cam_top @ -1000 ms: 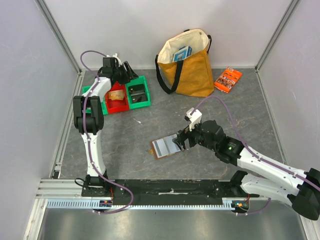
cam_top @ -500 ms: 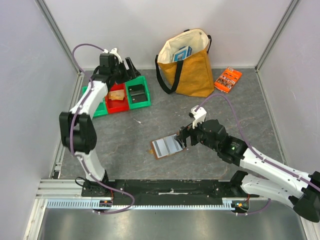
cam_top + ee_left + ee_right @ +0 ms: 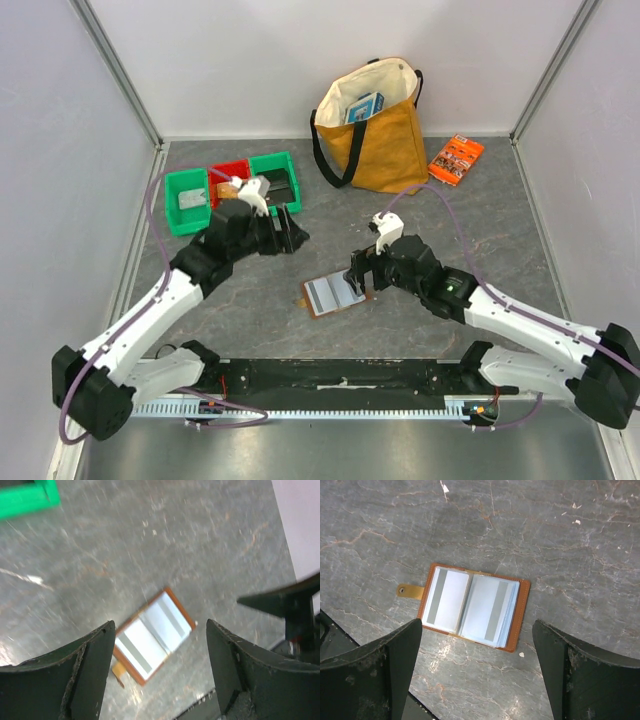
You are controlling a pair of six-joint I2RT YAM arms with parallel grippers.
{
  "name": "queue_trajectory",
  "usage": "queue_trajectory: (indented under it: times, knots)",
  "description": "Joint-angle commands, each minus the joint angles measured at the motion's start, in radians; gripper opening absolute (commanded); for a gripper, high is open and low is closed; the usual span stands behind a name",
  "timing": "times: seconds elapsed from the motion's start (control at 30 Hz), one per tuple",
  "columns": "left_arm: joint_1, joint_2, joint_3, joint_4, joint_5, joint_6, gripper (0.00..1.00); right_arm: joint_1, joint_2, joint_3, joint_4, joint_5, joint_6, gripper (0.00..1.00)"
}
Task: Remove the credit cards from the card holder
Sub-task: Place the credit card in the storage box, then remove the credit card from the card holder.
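Holder (image 3: 331, 295) lay open, flat on table (image 3: 470, 220), cards (image 3: 447, 600) in its pockets. Right gripper (image 3: 357, 279) hung well above its right edge, jaws wide, empty, with the holder's long axis spanning the gap. Left gripper (image 3: 291, 234) farther off, wide, empty.

Open card holder between two raised arms

The card holder (image 3: 328, 296) is laid flat and open on the grey table (image 3: 480, 230), its pale grey-blue inside turned up. The right gripper (image 3: 358, 284) is held well above its right edge; they do not touch. The left gripper (image 3: 296, 234) is held apart from it, up and to the left, near a row of three bins: a green bin (image 3: 186, 201), a red bin (image 3: 226, 172) and a second green bin (image 3: 272, 168). A yellow tote bag (image 3: 378, 140) with a blue box (image 3: 364, 106) inside is stood by the far wall, and an orange packet (image 3: 456, 157) is laid beside it.
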Motion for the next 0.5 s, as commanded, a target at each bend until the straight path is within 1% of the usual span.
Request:
queue_trajectory:
  times: [0.0,0.13,0.2,0.33,0.4,0.47]
  knots:
    - [-0.085,-0.092,-0.141,0.069,-0.042,-0.129,0.78,-0.004,0.068,0.07,0.002,0.013,0.043,0.98]
    - [-0.16,-0.123,-0.28,0.192,-0.072,-0.212,0.73,-0.004,0.147,0.076,0.028,0.008,0.06,0.98]
    - [-0.19,-0.096,-0.316,0.238,-0.073,-0.238,0.69,-0.004,0.192,0.065,0.05,0.01,0.077,0.94]
    - [-0.245,-0.006,-0.334,0.295,-0.064,-0.256,0.63,-0.004,0.236,0.031,0.114,0.002,0.116,0.8]
    - [-0.256,0.042,-0.334,0.299,-0.059,-0.258,0.57,-0.004,0.262,0.013,0.145,-0.032,0.126,0.7]
    - [-0.265,0.084,-0.344,0.331,-0.061,-0.266,0.5,-0.004,0.293,0.002,0.175,-0.041,0.138,0.65]
